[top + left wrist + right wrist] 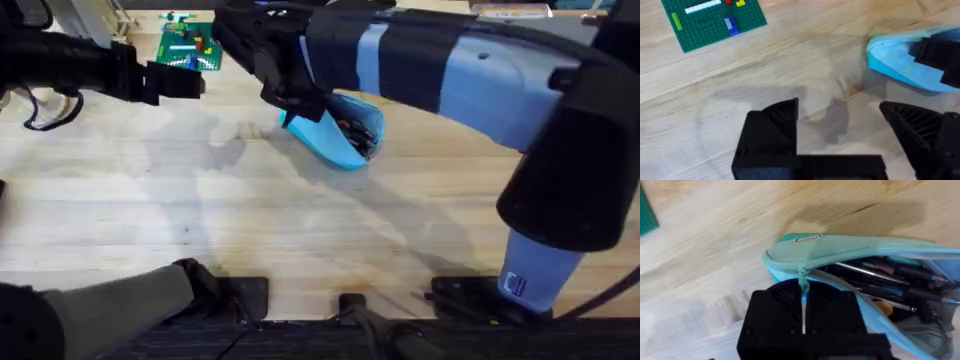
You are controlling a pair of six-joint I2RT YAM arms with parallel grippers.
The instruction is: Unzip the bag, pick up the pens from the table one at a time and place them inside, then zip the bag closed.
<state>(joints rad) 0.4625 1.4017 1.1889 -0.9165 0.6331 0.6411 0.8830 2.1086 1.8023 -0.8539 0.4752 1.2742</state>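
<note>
Butcher-block table (300,230): right gripper (803,292) pinches the soft light-blue fabric pouch (340,130) by its zipper cord.
Limp fabric sags; pens (880,277) sit inside. Left gripper (840,117) hangs open nearby.

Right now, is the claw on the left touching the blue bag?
Apart. In the left wrist view, the left claw hangs open over bare table, and wood shows between it and the bag.

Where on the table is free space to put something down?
The table is bare between the bag and the arm bases at the near edge. The far side is crowded: green brick baseplate, left gripper, and right gripper at the bag.
</note>
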